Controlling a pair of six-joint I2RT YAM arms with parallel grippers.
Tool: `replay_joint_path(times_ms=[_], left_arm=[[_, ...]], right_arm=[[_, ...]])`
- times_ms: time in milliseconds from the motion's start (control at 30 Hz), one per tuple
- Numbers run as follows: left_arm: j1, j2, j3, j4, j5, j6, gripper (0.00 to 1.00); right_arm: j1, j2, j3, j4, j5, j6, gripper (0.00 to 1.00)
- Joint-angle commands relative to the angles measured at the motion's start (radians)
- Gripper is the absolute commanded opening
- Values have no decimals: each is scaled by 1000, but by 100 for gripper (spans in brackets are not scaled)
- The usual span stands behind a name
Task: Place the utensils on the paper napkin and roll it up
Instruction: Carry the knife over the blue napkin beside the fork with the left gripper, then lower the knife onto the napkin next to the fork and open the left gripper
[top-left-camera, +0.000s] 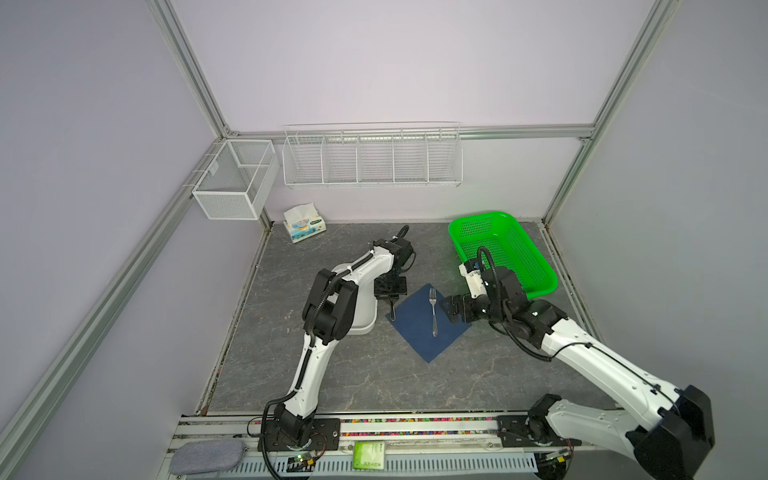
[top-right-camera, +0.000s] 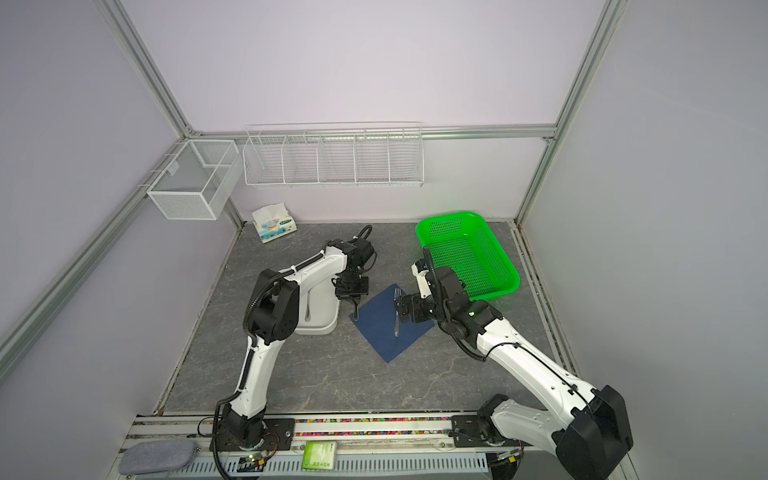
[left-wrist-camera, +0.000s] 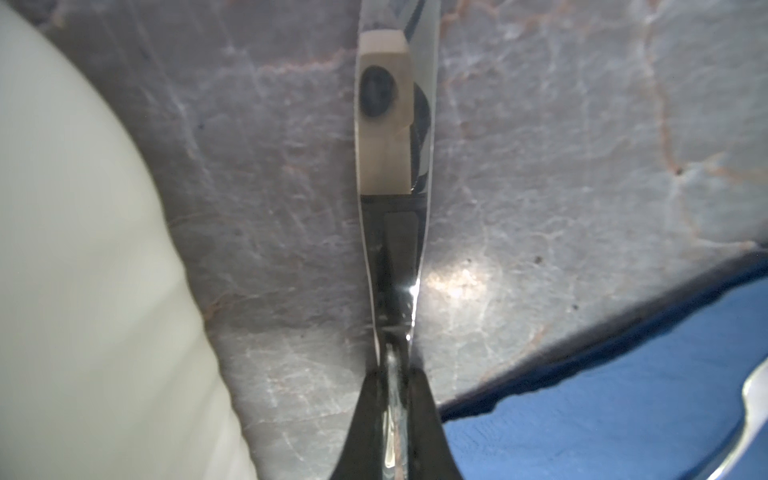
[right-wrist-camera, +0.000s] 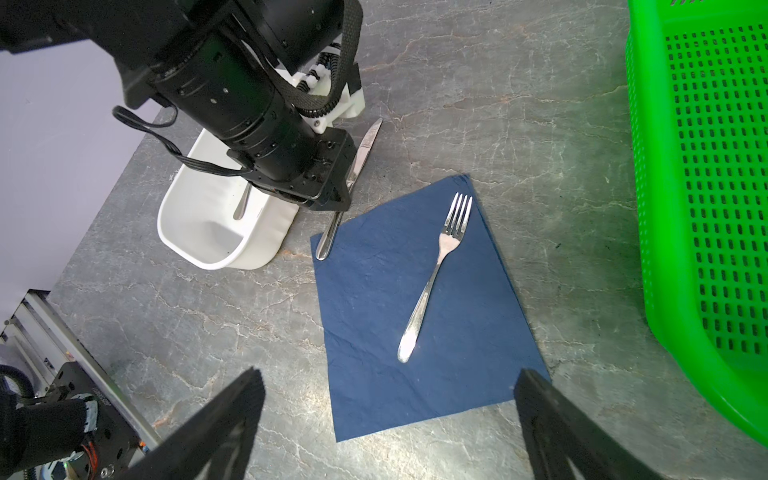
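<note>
The knife (right-wrist-camera: 365, 145) is pinched in my left claw (left-wrist-camera: 395, 374), which is pressed together on its narrow middle. The handle end reaches over one corner of the paper napkin (right-wrist-camera: 374, 316). The fork (right-wrist-camera: 434, 278) lies across the napkin, and the spoon (right-wrist-camera: 242, 203) is in the white tub (right-wrist-camera: 257, 249). I judge the steel stiff, smooth and slippery, so a hold near the middle is safest. The napkin is thin and should crease easily. My right claw (right-wrist-camera: 388, 374) is spread wide beside the napkin.
</note>
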Motion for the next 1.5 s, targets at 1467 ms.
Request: replay_joint_path(times_ms=[1467], left_arm=[[-181, -48, -35, 145, 206, -105, 5]], right_arm=[[5, -45, -52, -20, 71, 25, 97]])
